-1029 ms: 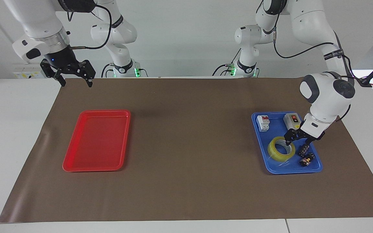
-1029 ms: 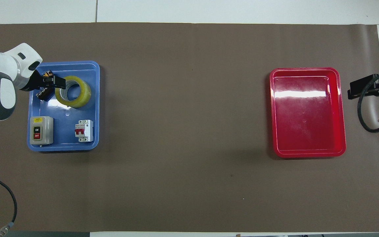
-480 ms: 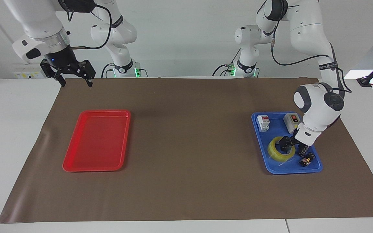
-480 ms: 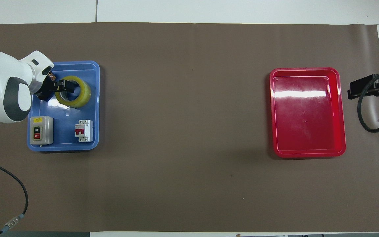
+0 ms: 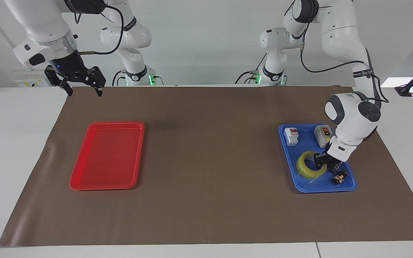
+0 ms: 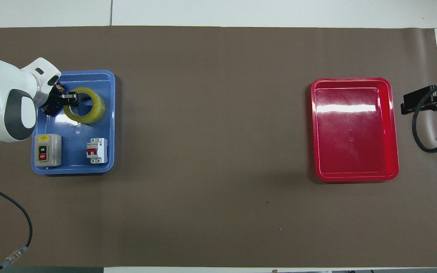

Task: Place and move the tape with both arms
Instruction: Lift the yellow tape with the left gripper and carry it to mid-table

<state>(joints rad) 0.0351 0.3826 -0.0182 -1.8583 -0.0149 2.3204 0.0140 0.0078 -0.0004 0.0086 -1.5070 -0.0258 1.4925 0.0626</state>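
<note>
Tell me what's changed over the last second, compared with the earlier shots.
The left pincer came down from above the tape in the blue tray and closed across the roll's wall, one finger inside the core. The tape hasn't moved or lifted. The right pincer waits raised and open over the mat's edge, unchanged, as is the red tray.

Two trays on a brown mat on the white bench (image 5: 13, 150).

The red tray (image 5: 107, 155) lies toward the right arm's end of the mat (image 5: 206, 150). The blue tray (image 5: 301, 181) lies toward the left arm's end and holds a grey ON/OFF switch box (image 6: 47, 150), a white breaker (image 6: 97, 150) beside it, and small black connectors (image 5: 340, 176) farther from the robots than the switch box.
</note>
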